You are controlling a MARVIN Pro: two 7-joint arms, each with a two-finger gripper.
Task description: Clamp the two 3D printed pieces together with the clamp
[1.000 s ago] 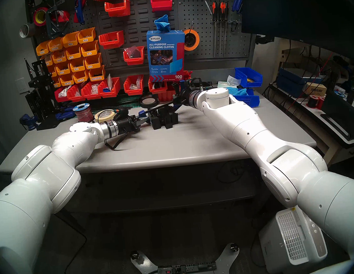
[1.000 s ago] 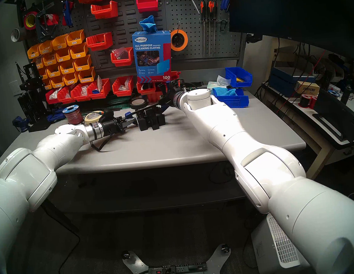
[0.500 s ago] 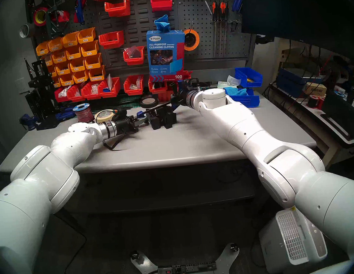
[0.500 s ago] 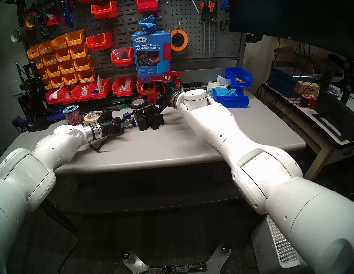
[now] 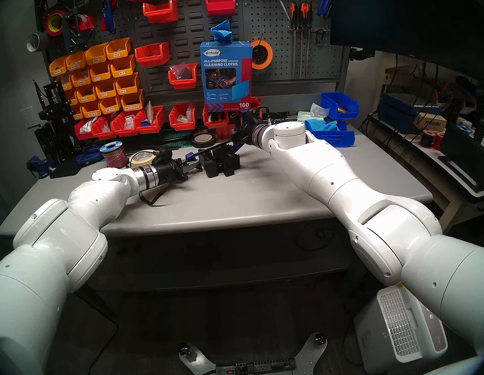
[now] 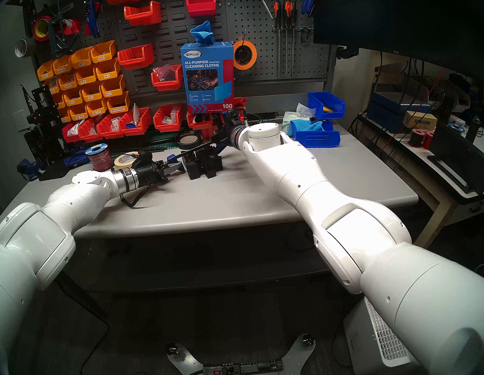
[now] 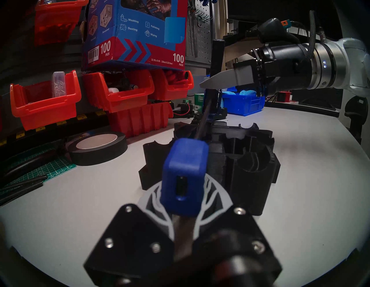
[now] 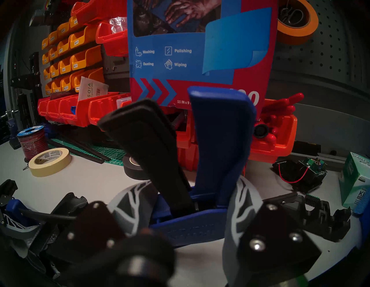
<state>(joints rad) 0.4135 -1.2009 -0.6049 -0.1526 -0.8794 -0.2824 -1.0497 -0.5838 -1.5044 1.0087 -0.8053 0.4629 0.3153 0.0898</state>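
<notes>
You see left gripper (image 7: 183,212) clamped on bar clamp (image 7: 185,170) end jaw; right gripper (image 8: 192,210) squeezing its trigger handle above printed pieces (image 5: 222,162).

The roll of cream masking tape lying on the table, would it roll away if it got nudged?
Probably not: the masking tape lies flat on its side on the table, so a nudge should only slide it. It looks light, with an open core, so it likely moves easily.

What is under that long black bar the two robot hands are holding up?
Under the clamp, the two 3D printed pieces stand side by side on the grey table. The left gripper and right gripper hold its ends. Whether the jaws touch the pieces is hidden.
</notes>
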